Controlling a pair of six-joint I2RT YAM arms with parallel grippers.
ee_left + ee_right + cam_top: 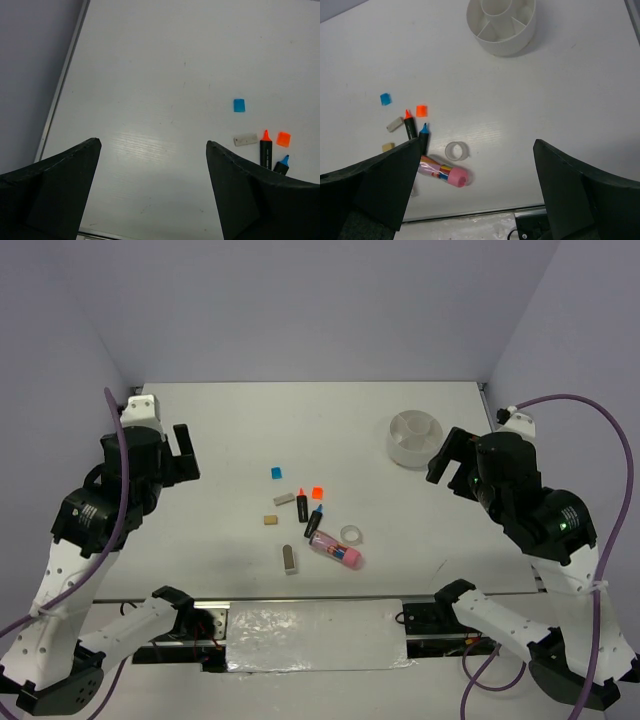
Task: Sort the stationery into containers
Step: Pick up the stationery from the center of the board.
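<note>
The stationery lies mid-table: a blue block (276, 473), a pale grey block (283, 498), an orange block (318, 492), two black markers (302, 504), a tan block (270, 521), a grey block (290, 559), a pink tube (337, 552) and a clear tape ring (351, 535). The white divided dish (414, 438) stands at the back right and looks empty. My left gripper (183, 455) is open and empty, left of the items. My right gripper (450, 462) is open and empty beside the dish. In the right wrist view the gripper (476, 144) hangs high up, to the right of the tape ring (456, 150) and the pink tube (442, 171).
The table's front rail (310, 625) runs between the arm bases. Walls close the table on the left, back and right. The left wrist view shows the table's left edge (60, 90) and bare surface under the open gripper (152, 144).
</note>
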